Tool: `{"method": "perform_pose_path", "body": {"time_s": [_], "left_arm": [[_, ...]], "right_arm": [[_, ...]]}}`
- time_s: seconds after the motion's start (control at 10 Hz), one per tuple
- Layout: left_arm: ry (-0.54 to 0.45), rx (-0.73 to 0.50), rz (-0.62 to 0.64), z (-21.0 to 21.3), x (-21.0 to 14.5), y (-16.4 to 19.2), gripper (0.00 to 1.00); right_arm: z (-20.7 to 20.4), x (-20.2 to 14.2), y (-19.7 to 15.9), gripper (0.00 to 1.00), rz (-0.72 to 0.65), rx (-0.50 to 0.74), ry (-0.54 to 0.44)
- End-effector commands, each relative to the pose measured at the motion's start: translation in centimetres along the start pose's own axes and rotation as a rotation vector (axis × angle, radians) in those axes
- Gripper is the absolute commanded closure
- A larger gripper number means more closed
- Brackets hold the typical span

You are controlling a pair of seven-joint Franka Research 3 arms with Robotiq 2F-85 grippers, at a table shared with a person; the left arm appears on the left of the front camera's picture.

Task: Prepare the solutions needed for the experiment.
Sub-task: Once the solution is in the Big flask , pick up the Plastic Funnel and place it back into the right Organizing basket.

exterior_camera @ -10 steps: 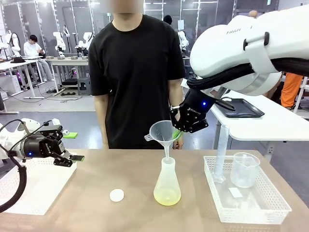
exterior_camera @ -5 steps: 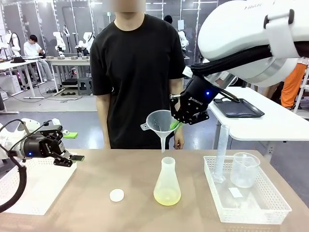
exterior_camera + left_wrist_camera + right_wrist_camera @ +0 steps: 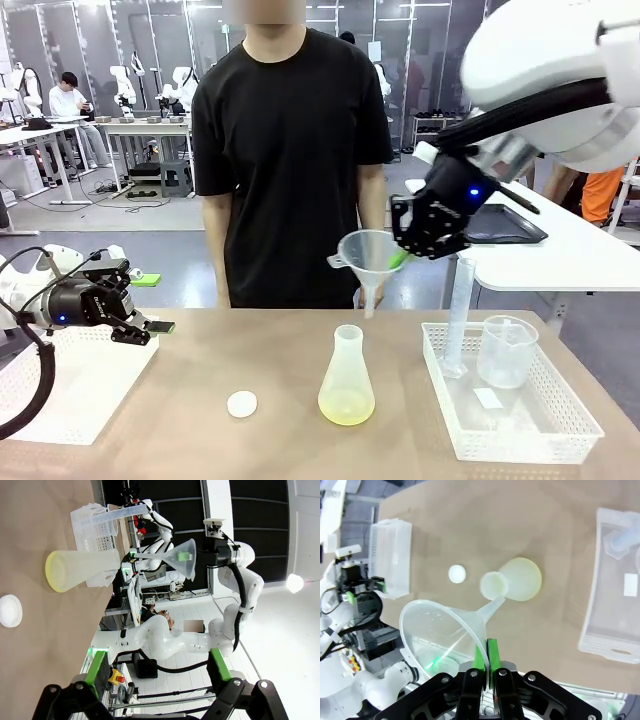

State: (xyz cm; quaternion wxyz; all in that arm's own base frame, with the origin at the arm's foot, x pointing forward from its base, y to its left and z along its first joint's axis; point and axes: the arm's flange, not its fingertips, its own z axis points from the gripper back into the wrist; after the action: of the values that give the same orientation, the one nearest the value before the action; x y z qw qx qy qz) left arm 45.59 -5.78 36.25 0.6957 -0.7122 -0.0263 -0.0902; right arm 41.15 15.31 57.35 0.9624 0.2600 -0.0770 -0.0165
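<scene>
Holding the funnel (image 3: 368, 250) clear above the flask (image 3: 346, 368), slightly to its right, my right gripper (image 3: 399, 261) is clamped on the rim. My left gripper (image 3: 152, 327) idles well left of the flask, jaws apart. The solutions (image 3: 346, 405) lie shallow in the flask. I judge filling done; stowing the funnel is left.

Front view bright and even, light from overhead; we see only faint shadows on the table (image 3: 250, 350), and the solutions (image 3: 346, 405) read clear, well lit. Left wrist view: lamp (image 3: 295, 583) blooms white, background dark, edges bend. Right wrist view: funnel (image 3: 435, 630) rim close and soft, glints on it; table sharp.
</scene>
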Motion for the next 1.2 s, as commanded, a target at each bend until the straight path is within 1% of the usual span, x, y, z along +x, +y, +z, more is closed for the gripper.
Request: {"method": "perform_pose_path", "body": {"time_s": [0.0, 0.3, 0.5, 0.8, 0.9, 1.1], "left_arm": [[-0.009, -0.015, -0.005, -0.1, 0.1, -0.2, 0.00], [-0.009, -0.015, -0.005, -0.1, 0.1, -0.2, 0.00], [-0.009, -0.015, -0.005, -0.1, 0.1, -0.2, 0.00], [-0.009, -0.015, -0.005, -0.1, 0.1, -0.2, 0.00], [-0.009, -0.015, -0.005, -0.1, 0.1, -0.2, 0.00], [-0.009, -0.015, -0.005, -0.1, 0.1, -0.2, 0.00]], "right_arm": [[1.6, 0.1, -4.4, 1.00, 0.002, -0.008, -0.014], [4.1, 0.8, -11.8, 1.00, -0.062, -0.018, -0.044], [5.2, 0.8, -15.2, 1.00, -0.109, -0.024, -0.043], [5.1, 0.0, -17.4, 1.00, -0.171, -0.027, 0.004], [4.6, -0.5, -18.0, 1.00, -0.189, -0.035, 0.004], [2.1, -1.8, -19.6, 1.00, -0.244, -0.030, 0.048]]}}
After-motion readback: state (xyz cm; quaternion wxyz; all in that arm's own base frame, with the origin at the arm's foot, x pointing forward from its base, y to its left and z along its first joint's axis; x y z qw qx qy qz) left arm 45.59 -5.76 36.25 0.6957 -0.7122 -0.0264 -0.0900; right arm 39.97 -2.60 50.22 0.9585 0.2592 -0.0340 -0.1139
